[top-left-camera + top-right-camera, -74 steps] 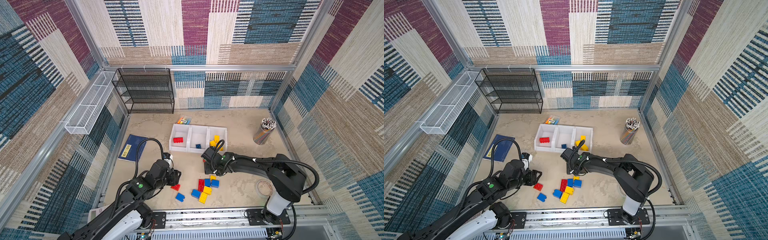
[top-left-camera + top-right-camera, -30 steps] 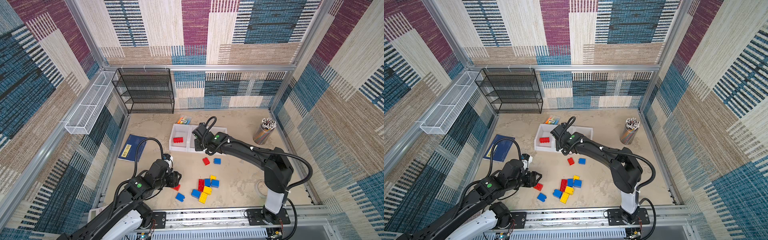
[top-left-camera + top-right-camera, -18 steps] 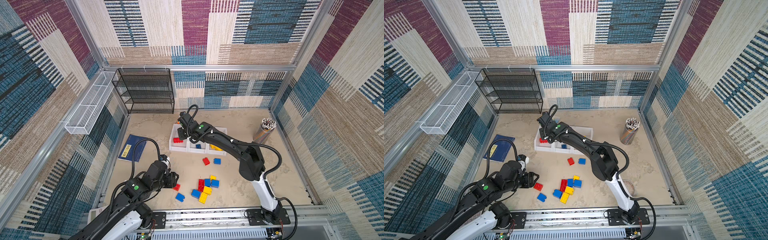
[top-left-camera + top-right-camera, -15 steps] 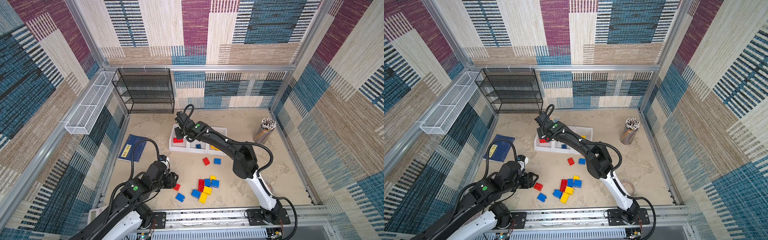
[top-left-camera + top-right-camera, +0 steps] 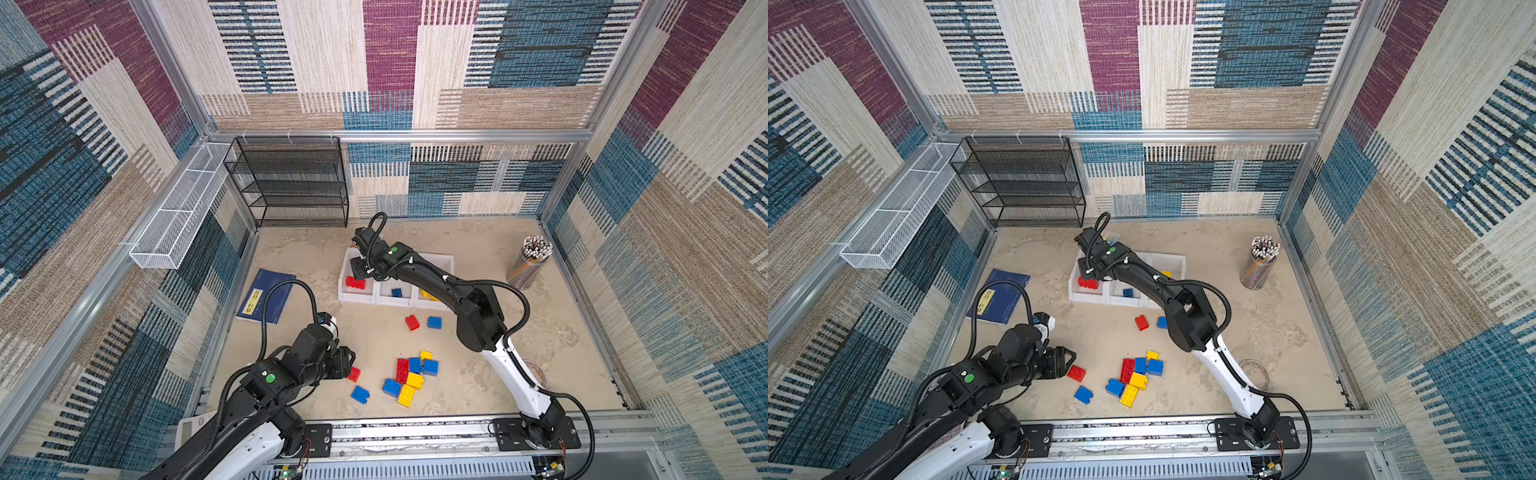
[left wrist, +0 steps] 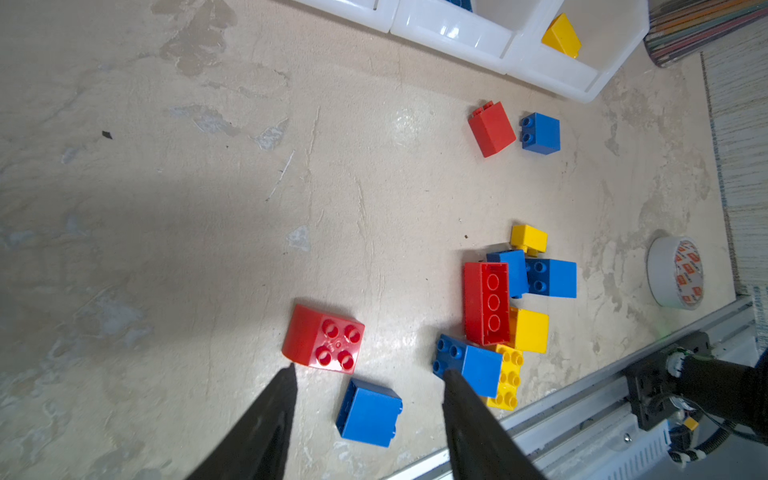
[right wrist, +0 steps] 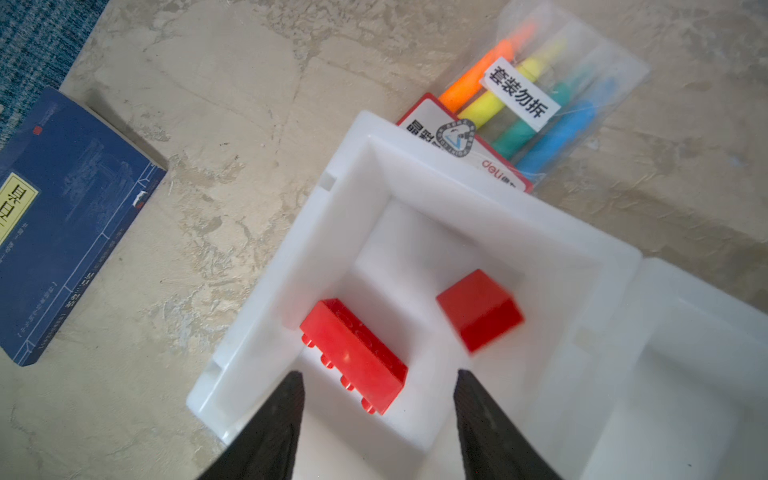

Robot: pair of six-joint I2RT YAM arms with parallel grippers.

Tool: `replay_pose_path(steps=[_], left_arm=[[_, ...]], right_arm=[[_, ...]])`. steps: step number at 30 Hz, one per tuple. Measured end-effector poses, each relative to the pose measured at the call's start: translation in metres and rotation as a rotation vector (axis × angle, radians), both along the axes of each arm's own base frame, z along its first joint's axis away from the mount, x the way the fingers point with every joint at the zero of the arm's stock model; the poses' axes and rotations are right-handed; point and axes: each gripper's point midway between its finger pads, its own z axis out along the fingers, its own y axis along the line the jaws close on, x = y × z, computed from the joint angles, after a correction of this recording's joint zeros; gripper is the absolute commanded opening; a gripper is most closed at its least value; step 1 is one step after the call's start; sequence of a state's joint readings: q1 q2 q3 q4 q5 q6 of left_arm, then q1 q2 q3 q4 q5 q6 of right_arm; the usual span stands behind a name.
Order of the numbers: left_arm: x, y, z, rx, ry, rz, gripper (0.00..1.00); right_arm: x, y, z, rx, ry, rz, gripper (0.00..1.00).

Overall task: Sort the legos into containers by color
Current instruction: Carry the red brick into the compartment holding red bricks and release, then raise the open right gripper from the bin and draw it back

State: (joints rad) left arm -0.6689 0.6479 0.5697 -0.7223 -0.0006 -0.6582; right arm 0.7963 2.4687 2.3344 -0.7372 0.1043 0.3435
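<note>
Eleven legos lie loose on the desk (image 5: 478,249): three red, five blue and three yellow. Nine of them sit in the near middle. A red square brick (image 6: 324,340) is at the left of that group, with a blue brick (image 6: 370,411) just near of it. To their right is a tight cluster of one long red brick (image 6: 486,303), three blue and three yellow. Farther off, a red brick (image 5: 411,322) and a blue brick (image 5: 434,322) sit side by side between the cluster and the containers.

The containers are three white bins joined in a row at the far middle. The left bin (image 7: 291,270) holds two red bricks, a long one (image 7: 353,353) and a smaller one (image 7: 480,309) that is blurred. The middle bin (image 5: 397,302) shows one blue brick (image 5: 397,292). The right bin (image 6: 548,66) shows one yellow brick (image 6: 561,35), but the right arm hides much of it in both top views, so its count cannot be told.

The right claw (image 7: 378,376) hangs over the left bin, jaws moderately apart with nothing between them. The left claw (image 6: 368,370) is low over the near left of the desk, jaws about as wide and empty. One of its fingertips (image 6: 289,374) shows just beside the red square brick; contact cannot be told.

A marker pack (image 7: 532,104) lies just behind the left bin and a blue book (image 5: 266,296) lies to the left. A cup of pencils (image 5: 528,266) stands far right and a tape roll (image 6: 675,272) lies near right.
</note>
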Motion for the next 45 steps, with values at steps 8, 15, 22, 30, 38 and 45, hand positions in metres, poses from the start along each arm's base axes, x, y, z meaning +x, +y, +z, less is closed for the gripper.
replay_pose_path(steps=[8,15,22,30,38,45], left_arm=[[-0.001,0.001,-0.003,-0.003,0.024,0.020,0.59],[-0.001,0.001,-0.009,0.014,0.050,0.031,0.59],[-0.003,-0.004,-0.016,0.041,0.087,0.006,0.58],[-0.011,-0.025,-0.019,0.050,0.094,-0.090,0.58],[-0.017,-0.050,-0.032,0.077,0.118,-0.183,0.57],[-0.027,-0.077,-0.040,0.079,0.132,-0.283,0.57]], right_arm=[[-0.012,-0.011,0.043,0.035,-0.029,0.008,0.64],[-0.045,-0.047,0.084,0.053,-0.078,0.014,0.65],[-0.107,-0.125,0.078,0.000,-0.071,-0.030,0.67],[-0.172,-0.225,0.035,-0.001,0.012,-0.207,0.67],[-0.197,-0.255,0.028,0.053,0.036,-0.313,0.67],[-0.199,-0.257,0.024,0.069,0.055,-0.348,0.67]])
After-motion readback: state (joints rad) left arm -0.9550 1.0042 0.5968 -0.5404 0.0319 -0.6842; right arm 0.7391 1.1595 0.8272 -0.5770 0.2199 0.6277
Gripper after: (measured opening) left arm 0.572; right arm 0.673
